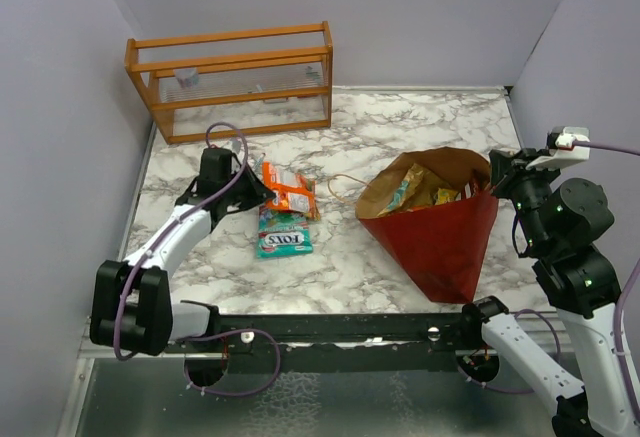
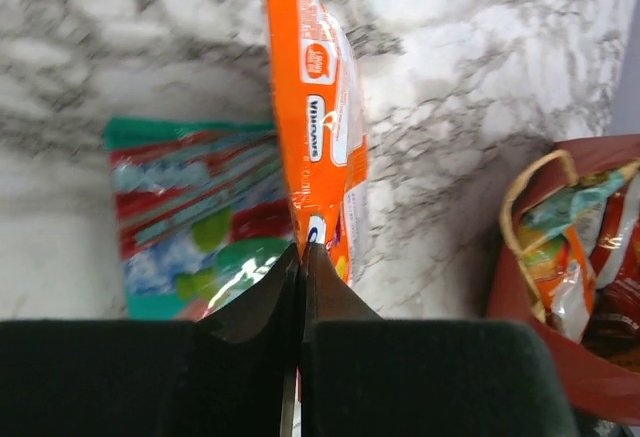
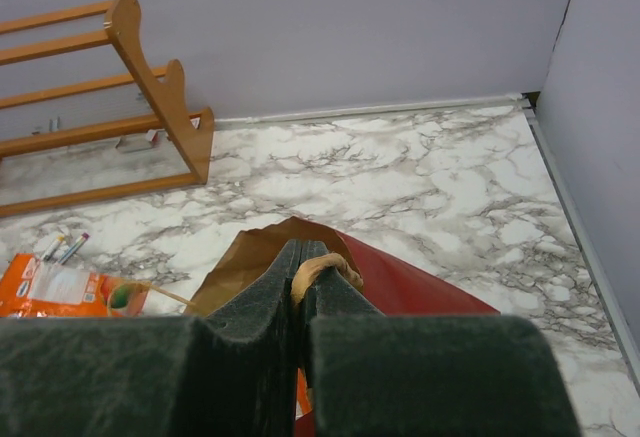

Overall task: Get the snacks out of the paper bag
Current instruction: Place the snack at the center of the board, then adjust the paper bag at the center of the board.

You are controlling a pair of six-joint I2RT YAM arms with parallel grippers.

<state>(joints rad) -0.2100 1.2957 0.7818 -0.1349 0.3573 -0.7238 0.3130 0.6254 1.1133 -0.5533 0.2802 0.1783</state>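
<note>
The dark red paper bag point(image 1: 440, 237) lies tipped on the marble table, its brown mouth facing the far left. Several snack packets point(image 1: 425, 189) show inside it. My right gripper point(image 1: 497, 177) is shut on the bag's cord handle point(image 3: 322, 265) at the rim point(image 3: 420, 287). My left gripper point(image 1: 250, 189) is shut on the edge of an orange packet point(image 1: 288, 192), seen edge-on in the left wrist view point(image 2: 315, 107). A teal packet point(image 1: 284, 232) lies flat beside it point(image 2: 195, 217). The bag's mouth and its packets also show at the right of the left wrist view point(image 2: 570, 257).
An orange wooden rack point(image 1: 230, 82) stands at the far left against the back wall, also in the right wrist view point(image 3: 150, 77). Thin pens point(image 3: 62, 247) lie near the orange packet point(image 3: 60, 285). Grey walls close in the table on three sides.
</note>
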